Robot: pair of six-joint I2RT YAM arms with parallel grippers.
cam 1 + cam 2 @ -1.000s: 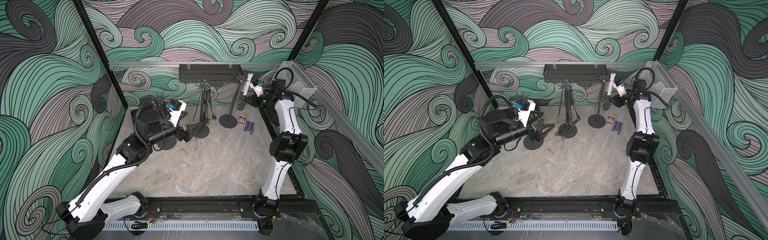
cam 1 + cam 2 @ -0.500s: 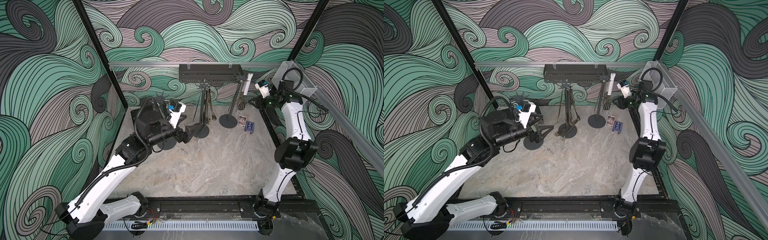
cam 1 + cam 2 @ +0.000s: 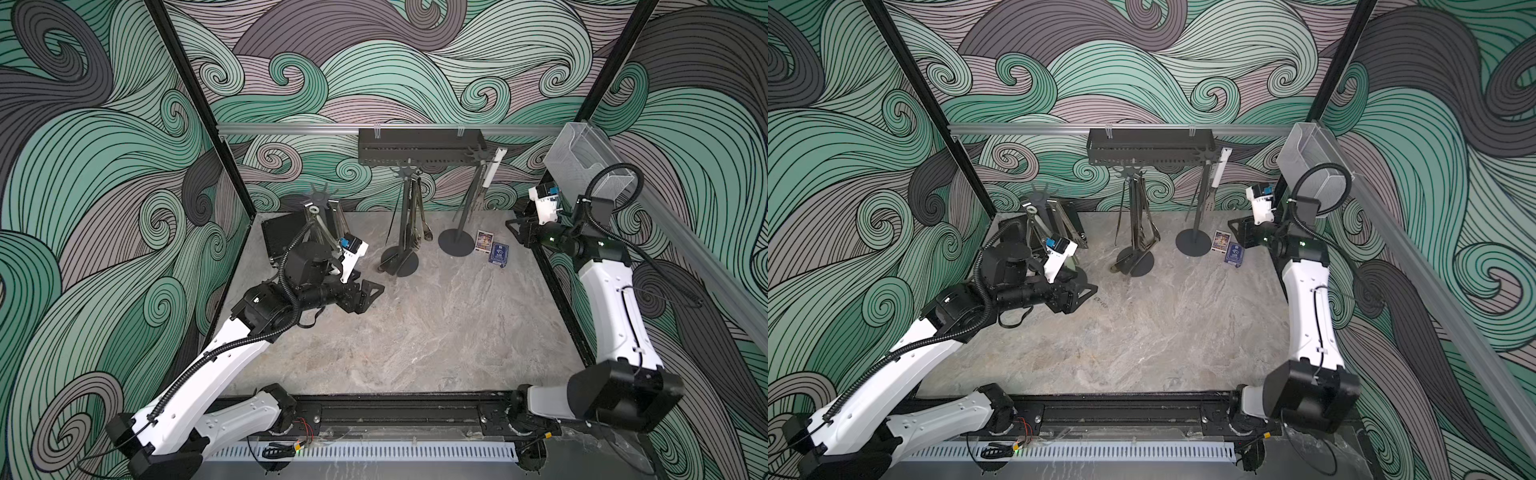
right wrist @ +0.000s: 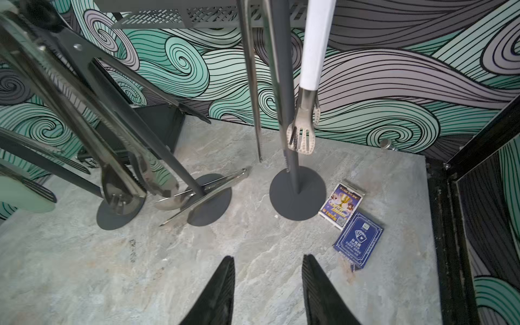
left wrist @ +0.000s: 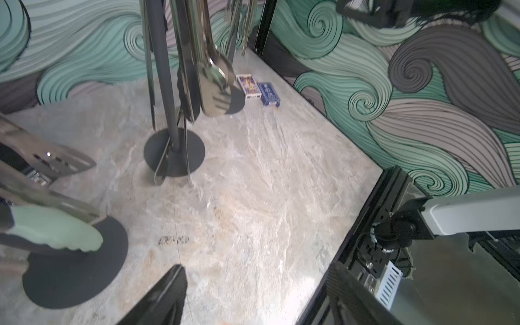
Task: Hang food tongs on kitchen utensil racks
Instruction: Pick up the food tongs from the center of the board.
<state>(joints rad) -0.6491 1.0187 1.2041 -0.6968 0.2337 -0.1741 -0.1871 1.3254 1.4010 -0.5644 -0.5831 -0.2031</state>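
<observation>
Right gripper (image 4: 268, 260) has backed off, jaws half apart and empty. The white-handled tongs (image 4: 312, 56) now hang free on the rack (image 4: 292, 174) beyond, so that pair's done. Left gripper (image 5: 256, 270) gapes empty. My right wrist view, clearer than the top views, shows a steel pair (image 4: 213, 188) seemingly lying across the middle rack's foot (image 4: 218, 212).

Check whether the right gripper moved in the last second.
Yes. The right gripper has drawn back from the rack holding the white-handled tongs, down-right in a top view.
</observation>
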